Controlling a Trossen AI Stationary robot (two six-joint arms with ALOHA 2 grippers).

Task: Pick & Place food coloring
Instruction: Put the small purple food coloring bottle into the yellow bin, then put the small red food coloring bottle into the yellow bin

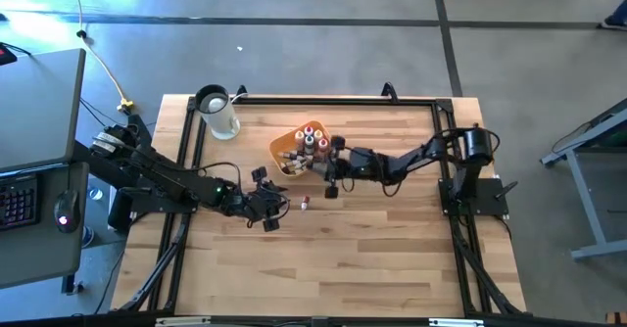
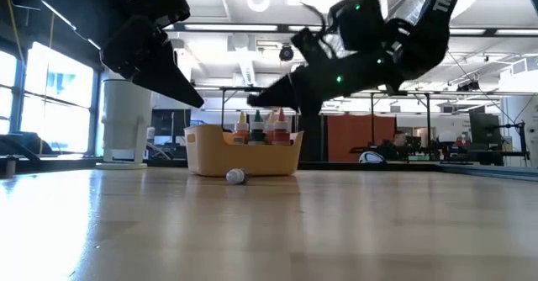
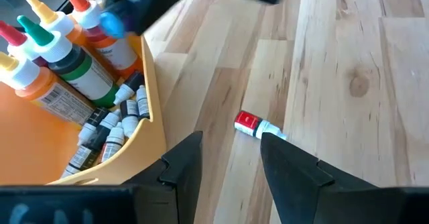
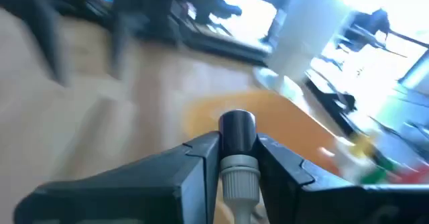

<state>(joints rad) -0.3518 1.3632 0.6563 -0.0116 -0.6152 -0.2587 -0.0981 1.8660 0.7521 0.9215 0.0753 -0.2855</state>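
The yellow-orange tray [image 1: 284, 151] is seen on the wooden worktop [image 1: 372, 258] just above centre in the high view, with a white jug [image 1: 219, 114] at about 10 o'clock from it, near the worktop's far-left corner. Several tall food coloring bottles [image 3: 74, 63] with red, yellow and green tips are stood upright in the tray; small pale-capped tubes [image 3: 110, 133] are heaped beside them against the tray wall.

One small red bottle [image 3: 257, 125] with a pale cap is lying on its side on the bare worktop, at roughly 6 o'clock from the tray and apart from it; in the low view it [image 2: 234, 176] is seen just in front of the tray's front wall.

The left pincer [image 3: 231, 160] is held above the worktop near this loose bottle, fingers spread, nothing between them.

The right pincer [image 4: 236, 158] is positioned at the tray's 3 o'clock side, raised off the worktop. It is pinching a dark-bodied bottle [image 4: 238, 133] with a pale ribbed cap [image 4: 240, 180], gripped at the neck between both fingers.
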